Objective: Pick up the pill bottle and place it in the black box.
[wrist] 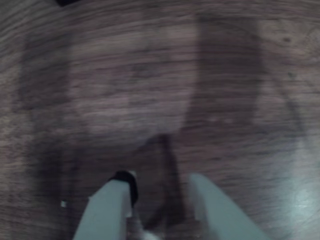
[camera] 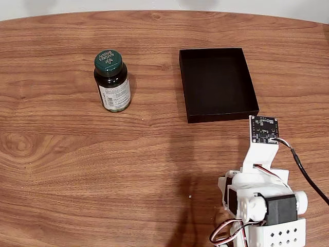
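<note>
While folded low at the fixed view's lower right:
Arm (camera: 262,200): over bare counter (camera: 77,170)
Tool (wrist: 162,190): slightly parted, empty
Pill bottle (camera: 111,81): upright, well apart from black box (camera: 218,84)

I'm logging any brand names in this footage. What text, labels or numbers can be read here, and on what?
"NATURE'S BOUNTY", pale print on the pill bottle's green cap, fixed view; small, so the reading is tentative.
White label on the bottle's side: printed, too small to read.
Small black circuit board on the arm: pale markings, unreadable.
Wrist view: blurred, no text.
</note>
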`<action>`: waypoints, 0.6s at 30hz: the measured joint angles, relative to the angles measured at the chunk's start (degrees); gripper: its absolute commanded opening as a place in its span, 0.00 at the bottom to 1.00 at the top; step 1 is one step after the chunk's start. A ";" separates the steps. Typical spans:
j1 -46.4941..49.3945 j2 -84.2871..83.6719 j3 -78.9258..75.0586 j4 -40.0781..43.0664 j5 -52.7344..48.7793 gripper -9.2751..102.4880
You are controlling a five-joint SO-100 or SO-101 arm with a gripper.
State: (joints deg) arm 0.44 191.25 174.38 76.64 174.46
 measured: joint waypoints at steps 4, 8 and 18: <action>-1.49 0.00 0.00 0.00 1.85 0.17; -2.29 -0.09 -0.18 0.09 3.34 0.17; -6.86 -5.01 -2.81 -4.66 7.12 0.18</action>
State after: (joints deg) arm -6.42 186.24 171.56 71.98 181.58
